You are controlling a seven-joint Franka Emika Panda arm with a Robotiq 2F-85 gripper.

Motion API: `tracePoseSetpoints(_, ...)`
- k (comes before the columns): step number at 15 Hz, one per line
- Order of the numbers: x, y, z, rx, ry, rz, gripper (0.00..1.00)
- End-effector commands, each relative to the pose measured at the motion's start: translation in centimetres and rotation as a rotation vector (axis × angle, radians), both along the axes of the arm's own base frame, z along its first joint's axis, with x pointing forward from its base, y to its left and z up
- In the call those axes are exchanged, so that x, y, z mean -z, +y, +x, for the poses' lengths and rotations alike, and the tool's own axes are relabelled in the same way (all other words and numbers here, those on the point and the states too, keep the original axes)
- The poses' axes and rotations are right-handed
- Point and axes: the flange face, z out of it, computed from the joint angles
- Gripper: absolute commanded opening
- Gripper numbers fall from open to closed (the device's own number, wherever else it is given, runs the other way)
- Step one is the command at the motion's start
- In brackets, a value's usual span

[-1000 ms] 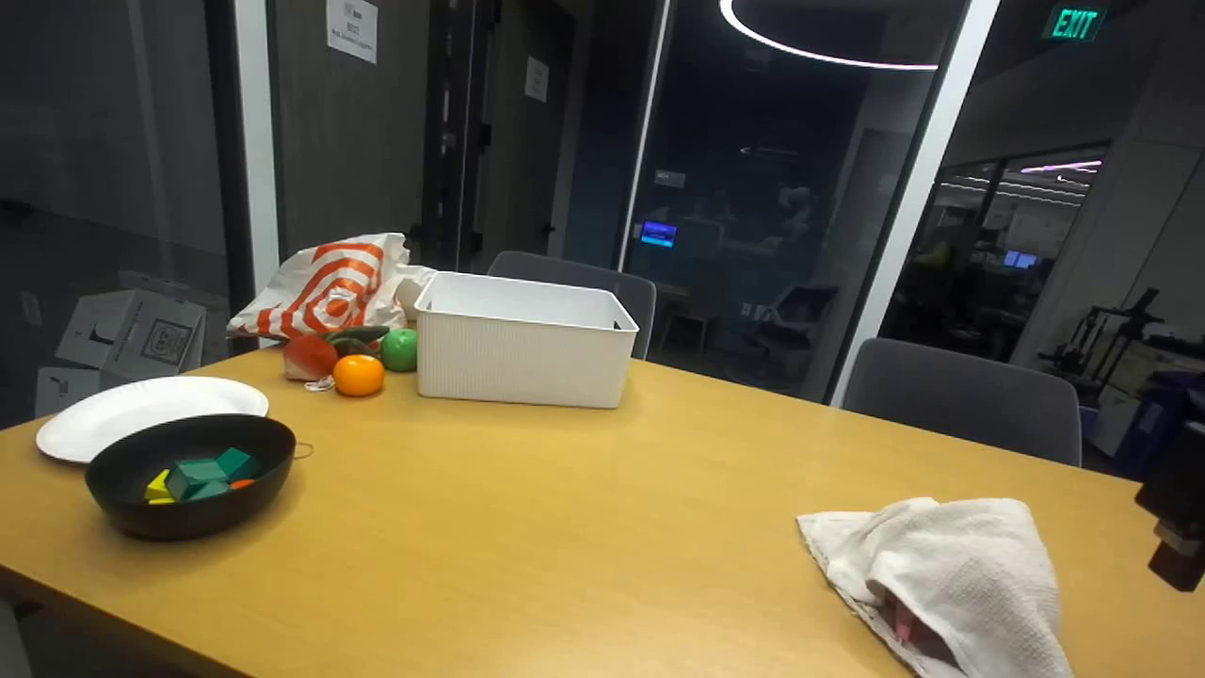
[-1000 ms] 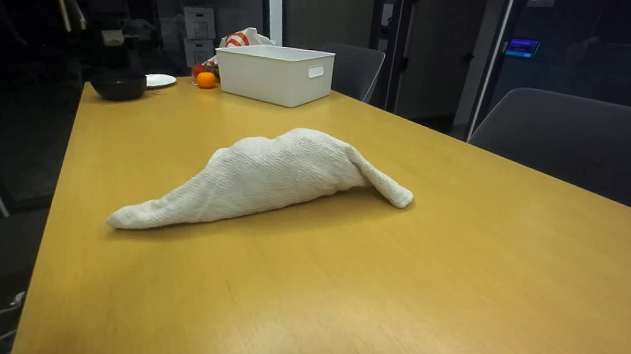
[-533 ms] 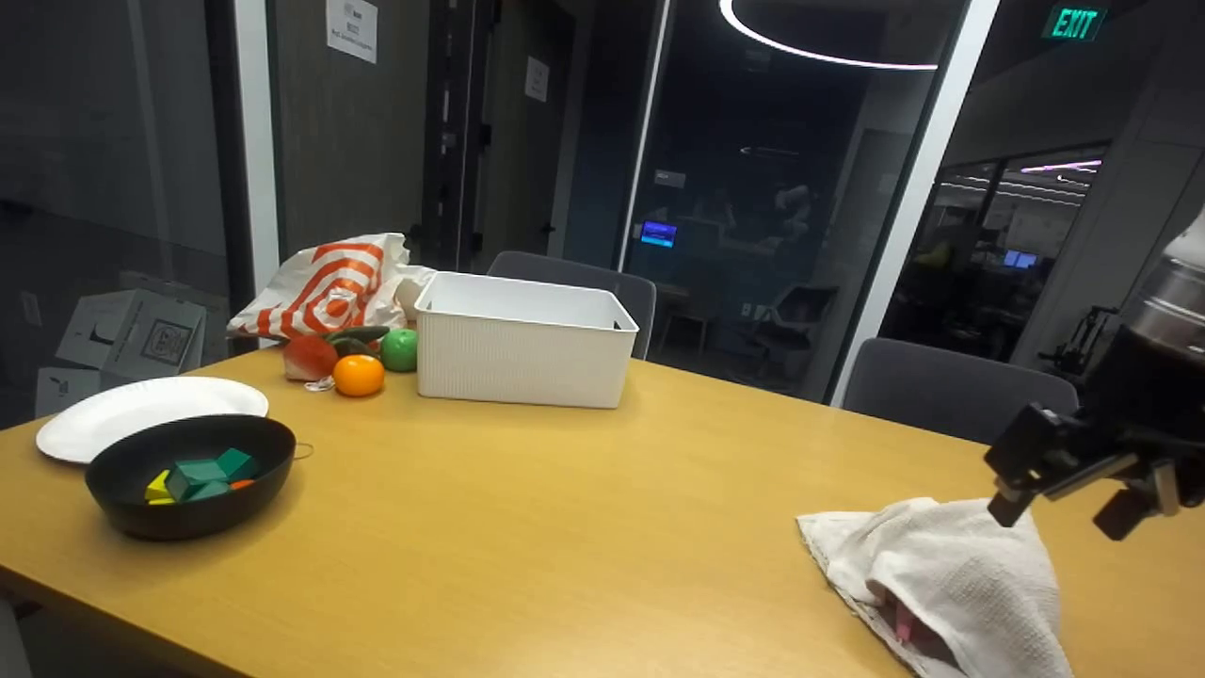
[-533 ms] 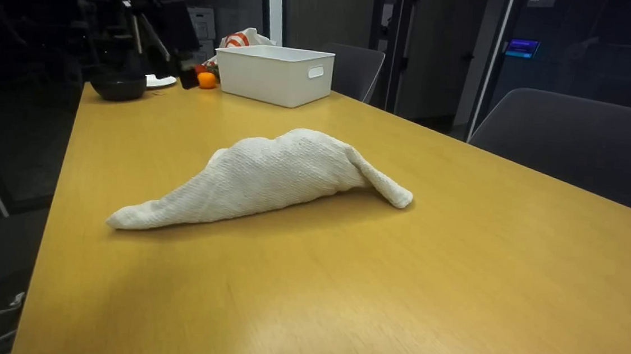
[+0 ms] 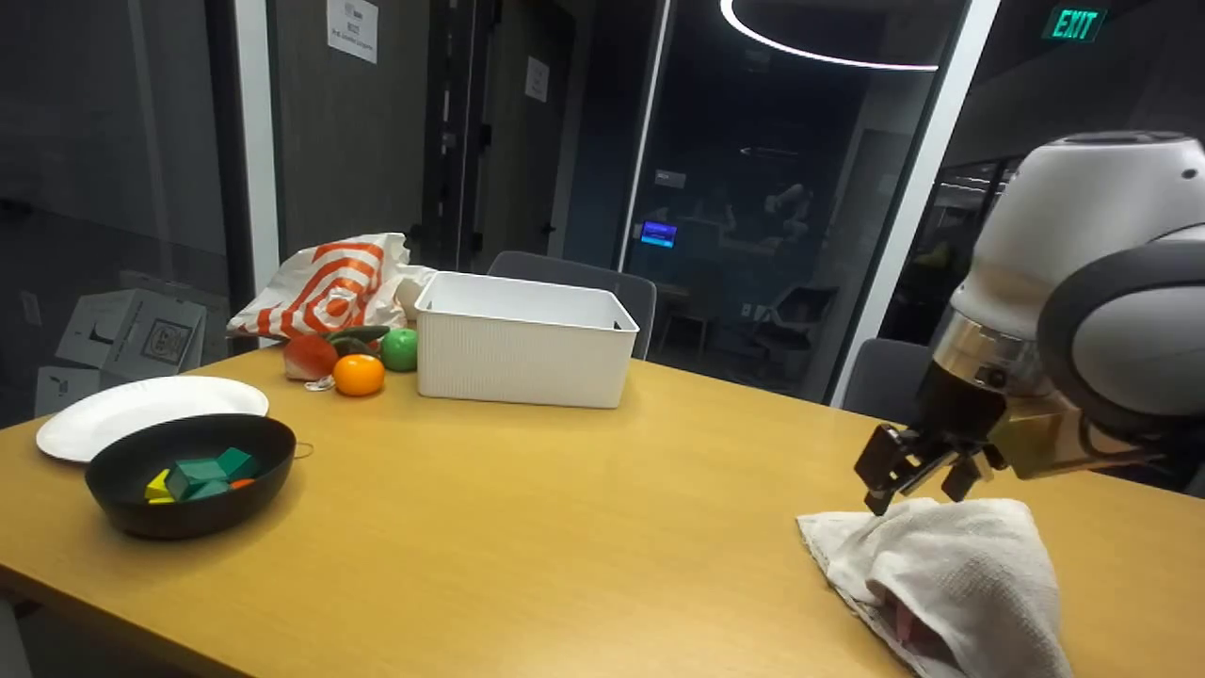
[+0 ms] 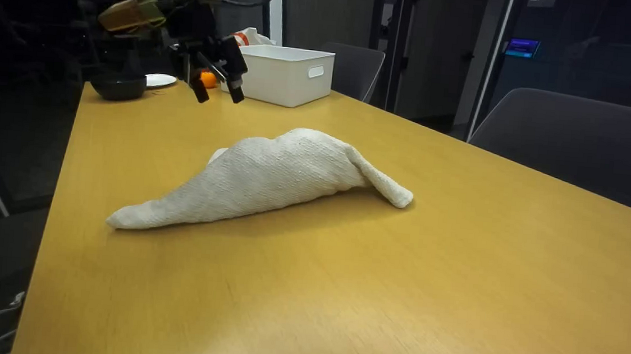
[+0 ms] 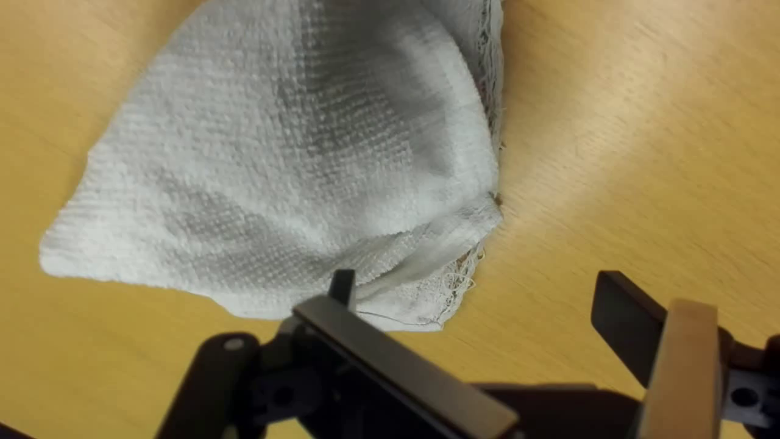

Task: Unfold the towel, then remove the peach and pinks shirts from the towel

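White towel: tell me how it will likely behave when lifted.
The towel is probably floppy, since it drapes in soft folds. Its coarse weave suggests it won't slip easily. A pink item shows in its opening, so lifting might shift or spill that.

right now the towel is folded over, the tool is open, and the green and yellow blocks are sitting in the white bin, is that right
Not quite: an exterior view shows the green and yellow blocks in the black bowl; the white bin stands apart from it. The rest holds: the towel is folded over and the tool is open.
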Motion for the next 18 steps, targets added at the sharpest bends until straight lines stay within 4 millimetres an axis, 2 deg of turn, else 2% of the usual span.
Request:
tracePoseSetpoints(1,1.6,2.2,3.3,-0.094,-0.010,-0.071,1.00)
tracePoseSetpoints(5,4.4,2.0,5.8,-0.135,0.020,-0.134,1.00)
tracePoseSetpoints(11,7.5,-2.0,9.8,-0.065,0.066,-0.181,1.00)
tracePoseSetpoints(14,8.8,-3.5,11.0,-0.036,0.094,-0.161,1.00)
tracePoseSetpoints(17,9.7,-4.2,11.4,-0.022,0.118,-0.164,1.00)
tracePoseSetpoints(18,9.8,-4.3,11.3,-0.021,0.121,-0.158,0.75)
